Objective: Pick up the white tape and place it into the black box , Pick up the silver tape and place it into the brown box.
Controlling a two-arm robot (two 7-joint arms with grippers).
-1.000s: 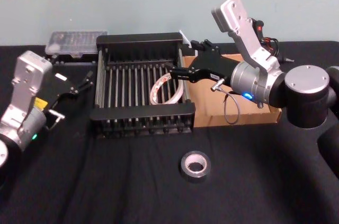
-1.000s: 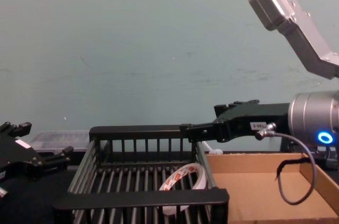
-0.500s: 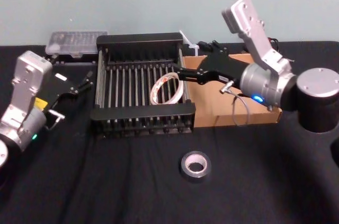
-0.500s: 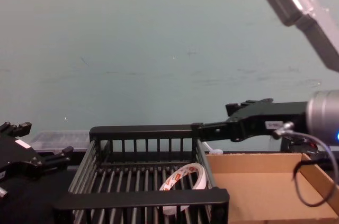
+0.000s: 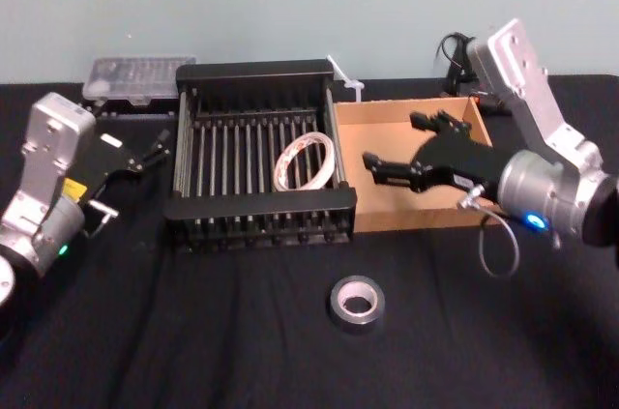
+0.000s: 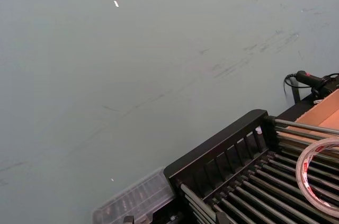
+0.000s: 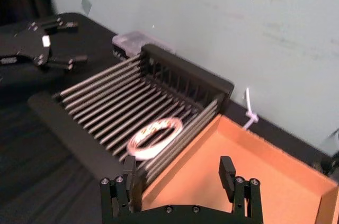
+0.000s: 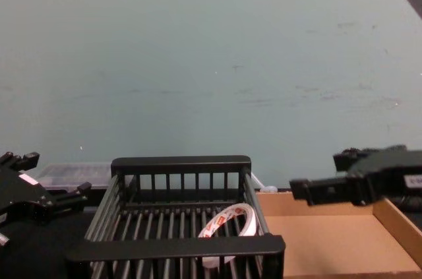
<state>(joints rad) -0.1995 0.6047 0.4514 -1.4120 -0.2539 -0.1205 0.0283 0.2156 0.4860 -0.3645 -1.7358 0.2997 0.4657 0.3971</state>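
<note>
As white tape (image 5: 280, 165) lies in black box (image 5: 259, 204), right gripper (image 5: 390, 138) fingers (image 5: 387, 167) spread, empty, beside it

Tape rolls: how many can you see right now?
2. The white tape lies inside the black box, near its right wall; the silver tape sits on the table in front of it.
</note>
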